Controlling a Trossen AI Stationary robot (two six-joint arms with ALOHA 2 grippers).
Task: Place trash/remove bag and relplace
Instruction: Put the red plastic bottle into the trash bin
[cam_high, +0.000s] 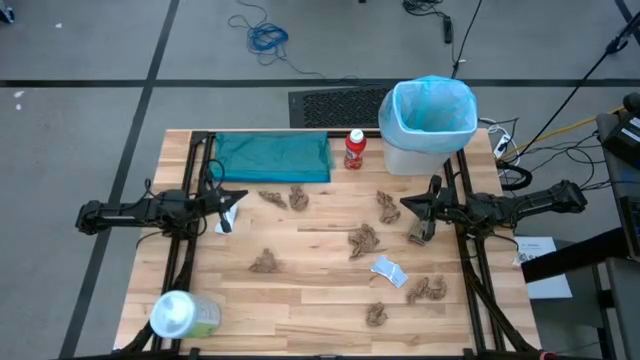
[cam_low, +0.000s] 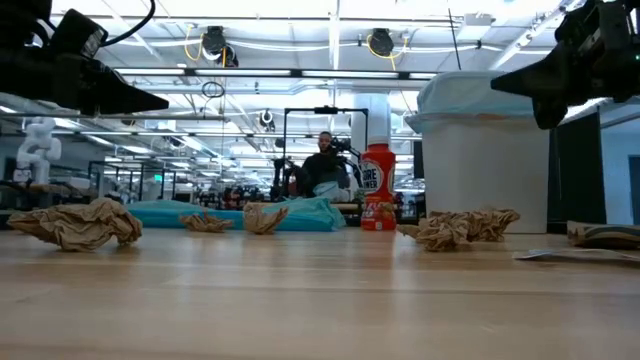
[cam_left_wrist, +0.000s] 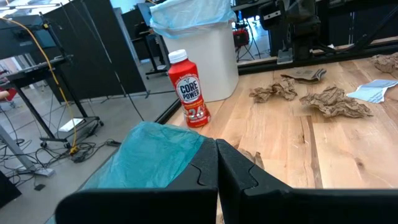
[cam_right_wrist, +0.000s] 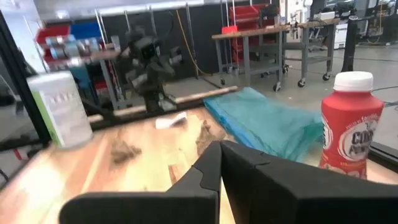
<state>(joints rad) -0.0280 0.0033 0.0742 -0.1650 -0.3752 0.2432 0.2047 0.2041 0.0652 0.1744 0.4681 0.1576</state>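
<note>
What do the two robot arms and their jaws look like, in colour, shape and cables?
Both arms are black and slim, built of jointed segments. The left gripper and the right gripper each end in two flat, angular black jaws, matte like plastic. Thin black cables run along the arms. No markings or labels show on them.
</note>
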